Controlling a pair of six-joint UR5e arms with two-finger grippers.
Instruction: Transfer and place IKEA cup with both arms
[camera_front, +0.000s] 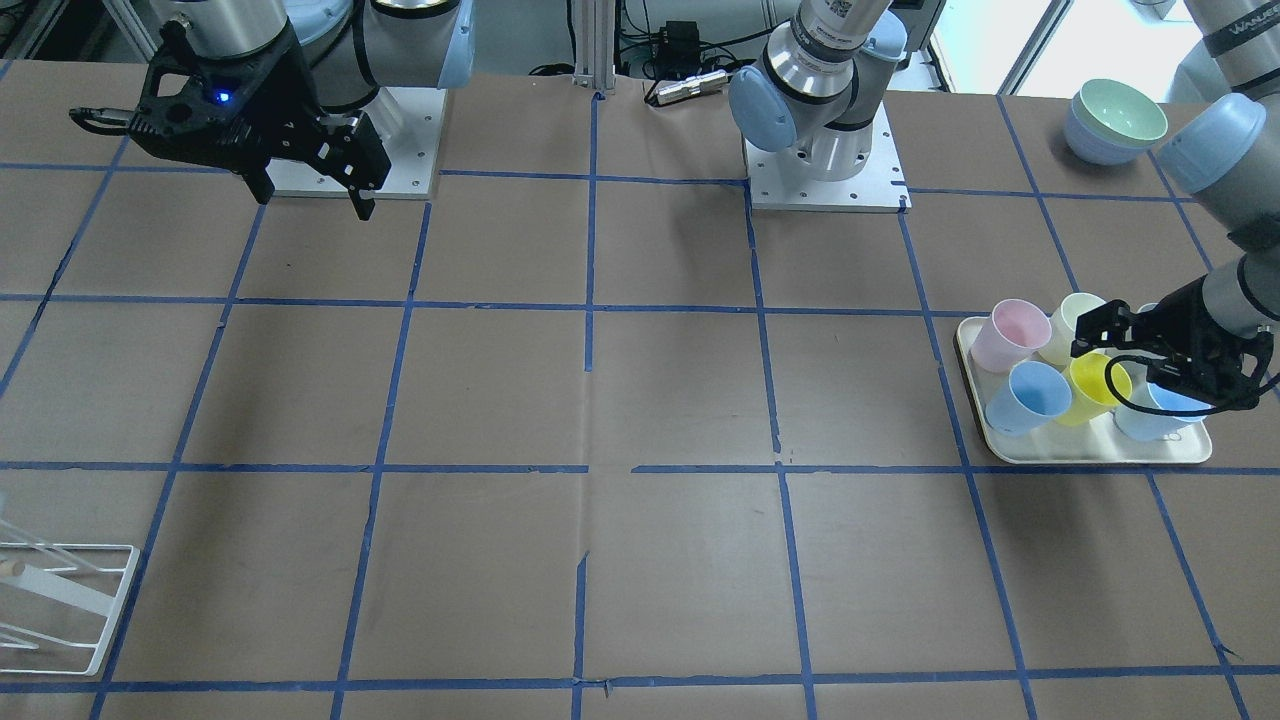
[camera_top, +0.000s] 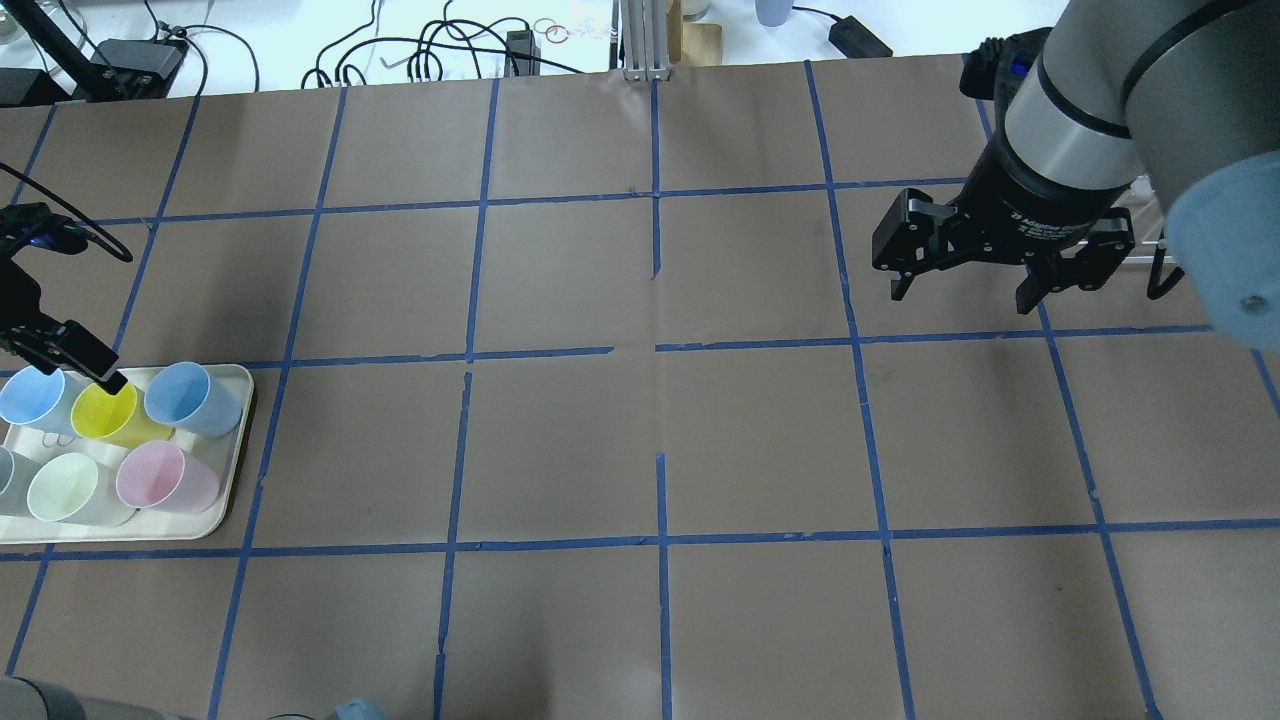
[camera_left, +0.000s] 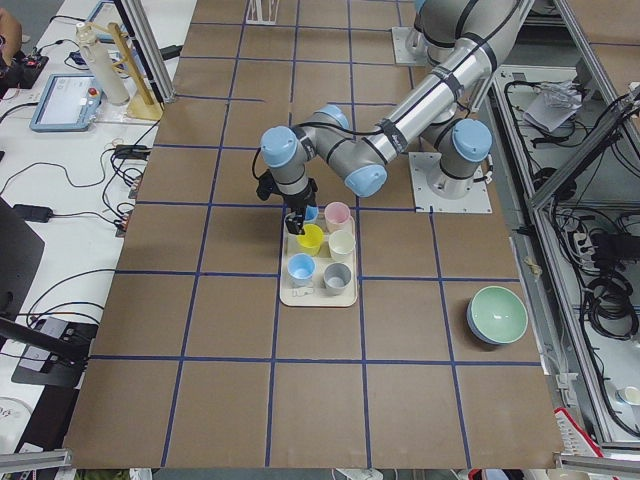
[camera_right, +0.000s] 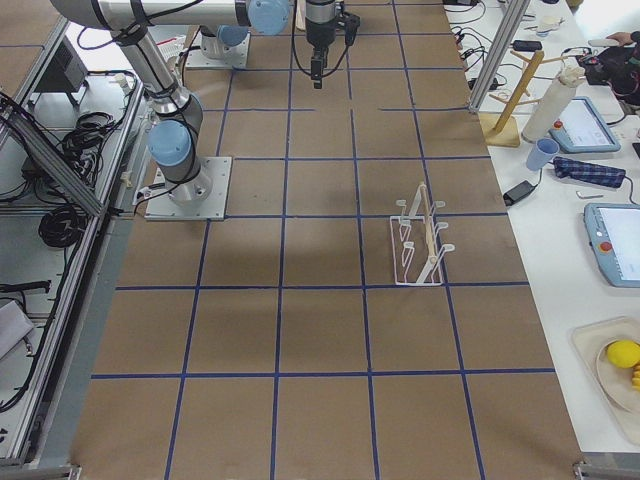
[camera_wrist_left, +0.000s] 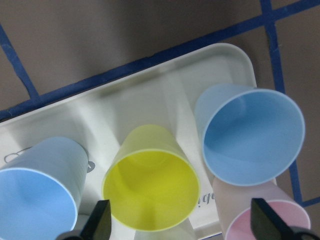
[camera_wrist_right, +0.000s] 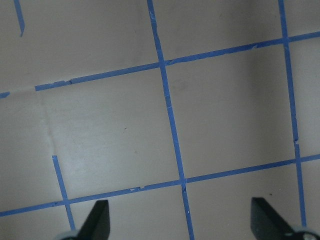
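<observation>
The bright yellow IKEA cup (camera_front: 1092, 385) stands upright in the middle of a cream tray (camera_front: 1080, 455), among pastel cups; it also shows in the overhead view (camera_top: 105, 413) and the left wrist view (camera_wrist_left: 150, 190). My left gripper (camera_front: 1115, 365) hangs just above the yellow cup, open and empty. In the left wrist view (camera_wrist_left: 182, 222) its fingertips (camera_wrist_left: 100, 220) stand wide apart, with the cup's rim between them, nearer the left one. My right gripper (camera_top: 960, 295) is open and empty, held high over bare table on the other side (camera_front: 313, 197), far from the cup.
Around the yellow cup on the tray (camera_top: 150, 527) stand light blue cups (camera_top: 190, 395), a pink cup (camera_top: 165, 478) and a pale cream cup (camera_top: 65, 487), all close together. Stacked bowls (camera_front: 1115, 120) sit near the left arm. A white wire rack (camera_front: 50, 600) stands at the right arm's far corner.
</observation>
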